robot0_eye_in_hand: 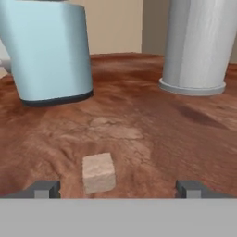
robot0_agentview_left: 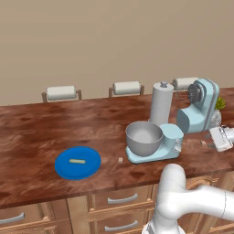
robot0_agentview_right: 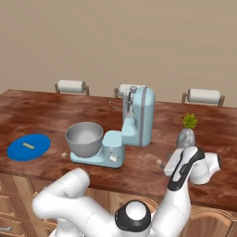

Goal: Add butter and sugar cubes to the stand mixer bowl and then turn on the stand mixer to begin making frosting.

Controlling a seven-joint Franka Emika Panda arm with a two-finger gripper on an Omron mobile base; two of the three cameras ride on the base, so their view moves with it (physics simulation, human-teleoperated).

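with its fingers wide apart, claw [robot0_eye_in_hand: 118,189] hovers near sugar cube [robot0_eye_in_hand: 98,172].

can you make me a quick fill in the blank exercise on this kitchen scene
1. The butter lies on a flat round plate coloured ____.
2. The stand mixer bowl sits on the base of the light-blue ____.
3. In the hand view, a sugar cube lies on the counter between the tips of the gripper, whose jaws are ____.

Missing words: blue; stand mixer; open
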